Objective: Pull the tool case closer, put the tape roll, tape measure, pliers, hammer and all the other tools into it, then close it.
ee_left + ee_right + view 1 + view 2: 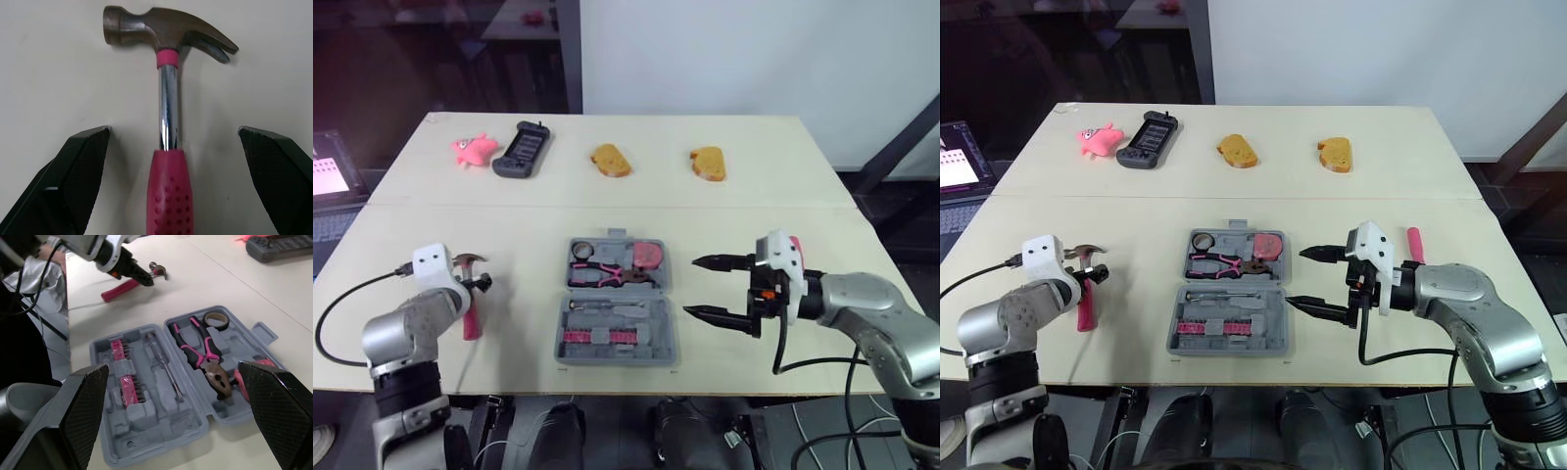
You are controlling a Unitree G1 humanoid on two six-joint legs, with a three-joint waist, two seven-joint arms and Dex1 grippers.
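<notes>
A: Two things first: hammer (168, 98) and left gripper (480, 282)?
B: Hammer lies on the counter (754, 186), well left of the tool case (668, 333). Left gripper straddles its shaft, spread wide, gripping nothing.
A: Right gripper (691, 286)?
B: Wide apart, empty, just right of the open case, which holds pliers (607, 274), tape roll (580, 251) and tape measure (649, 254).

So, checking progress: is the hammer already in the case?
No, the hammer lies on the table between the open fingers of the left gripper.
</notes>
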